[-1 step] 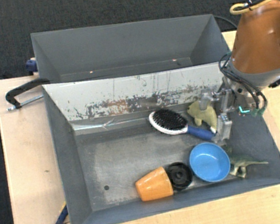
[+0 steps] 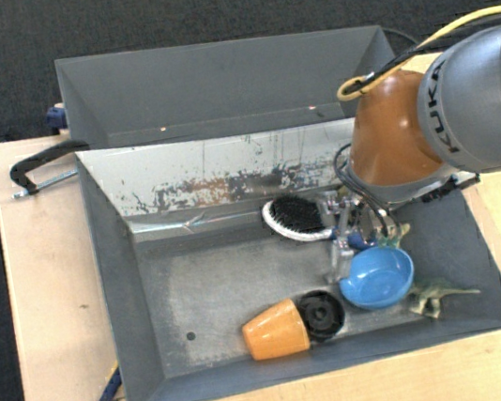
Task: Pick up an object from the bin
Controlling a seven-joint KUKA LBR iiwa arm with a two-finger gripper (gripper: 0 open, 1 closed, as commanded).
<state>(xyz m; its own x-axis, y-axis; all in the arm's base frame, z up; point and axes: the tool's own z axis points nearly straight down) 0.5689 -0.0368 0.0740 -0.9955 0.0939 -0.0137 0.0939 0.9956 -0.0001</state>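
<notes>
Blue bowl sits mouth up just in front of the claw, on the side towards the bin's near wall. Its far rim lies right under the claw tip; contact cannot be told. Whether the claw is spread or pressed together also cannot be told, since its metal parts bunch together below the orange cover. Nothing is seen pinched. Just left of the claw, in the view, is an oval black brush with a white rim, bristles up. Left of the bowl and further from the claw, a round black cap touches an orange cup lying on its side. Right of the bowl, a small greenish toy lies by the near wall. Grey bin, floor scuffed.
</notes>
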